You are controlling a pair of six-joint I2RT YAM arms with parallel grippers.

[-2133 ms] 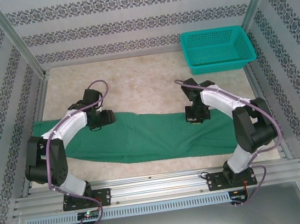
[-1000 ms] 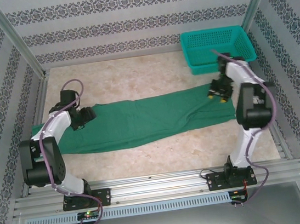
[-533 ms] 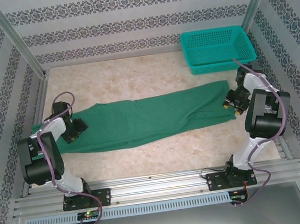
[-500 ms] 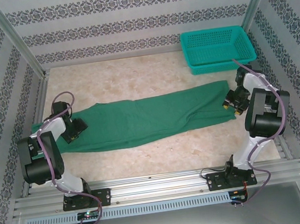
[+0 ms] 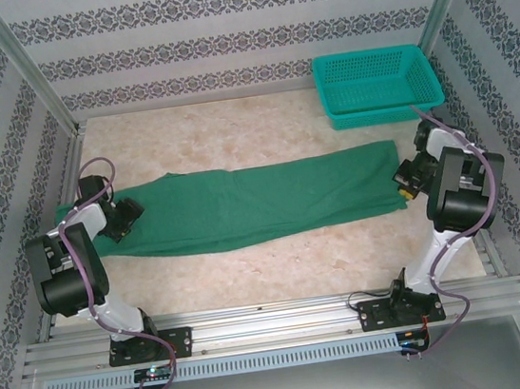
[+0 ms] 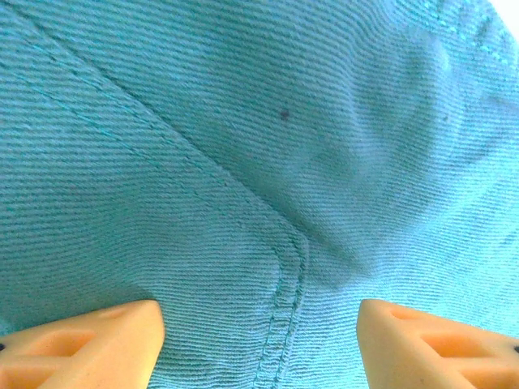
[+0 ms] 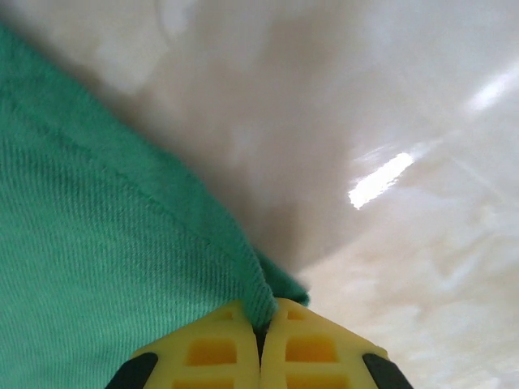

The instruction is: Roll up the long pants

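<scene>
The long pants [image 5: 261,199] lie stretched flat across the table, a dark green band running left to right. My left gripper [image 5: 121,219] sits at their left end. In the left wrist view it [image 6: 259,347] is open, and its orange fingertips [image 6: 89,348] stand wide apart on the green cloth [image 6: 243,162], with a stitched seam running between them. My right gripper [image 5: 404,178] is at the right end of the pants. In the right wrist view its yellow jaws [image 7: 261,328] are shut on the edge of the cloth [image 7: 97,267].
A teal mesh basket [image 5: 377,83] stands at the back right corner, just beyond the right arm. Metal frame posts and patterned walls close in the table [image 5: 279,269] on three sides. Bare tabletop [image 7: 389,162] lies past the pants' right end.
Both grippers have moved outward to the ends of the pants, which now lie straighter and further back. The right gripper has closed on the cloth's edge.
</scene>
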